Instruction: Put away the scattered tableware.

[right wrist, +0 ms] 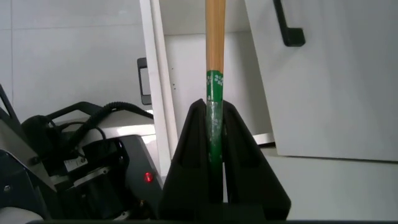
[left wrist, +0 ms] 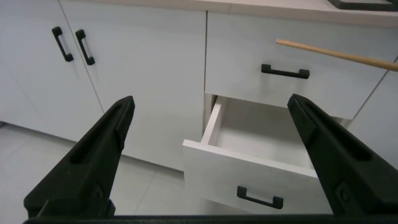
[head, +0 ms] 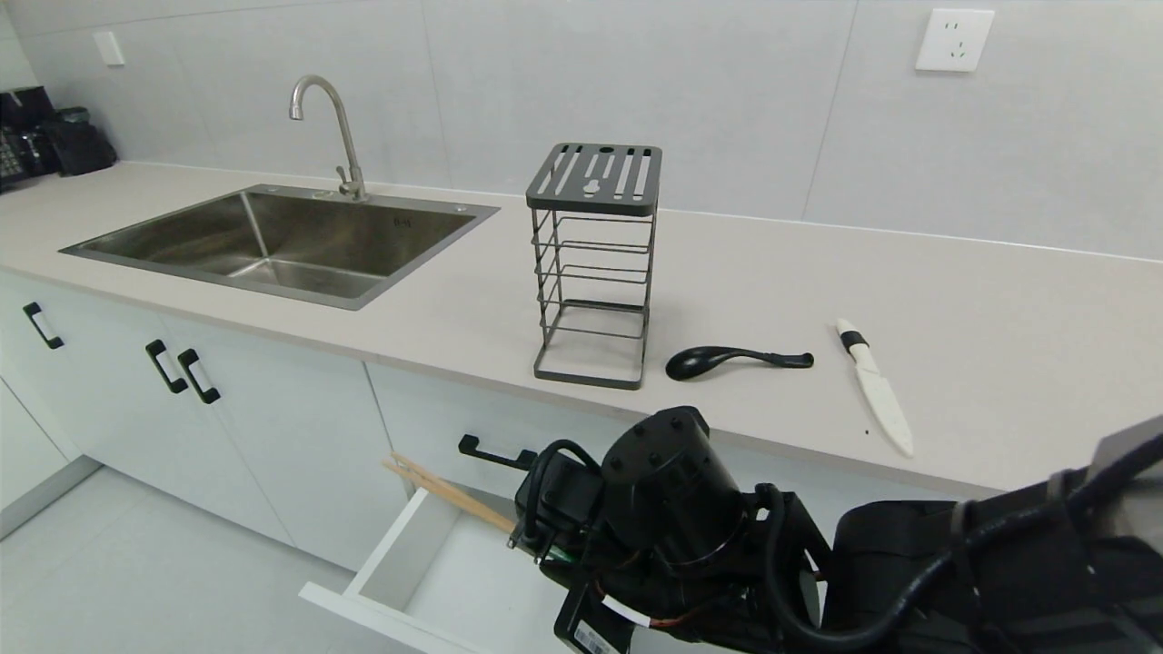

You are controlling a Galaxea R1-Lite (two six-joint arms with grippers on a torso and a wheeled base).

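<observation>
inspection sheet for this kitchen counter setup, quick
surface: beige countertop, no spills seen
job's things: black spoon and white knife with black band lie on it; wooden chopsticks held near the open white drawer; grey wire rack upright
clutter: black items at the countertop's far left end
grippers: left gripper open, empty; right gripper shut on the chopsticks
cables: nothing seen beyond the arms' own
surroundings: steel sink, white cabinets, wall socket

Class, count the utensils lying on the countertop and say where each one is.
2. The black spoon lies beside the wire rack, on its right; the white knife lies farther right. None seems hidden.
</observation>
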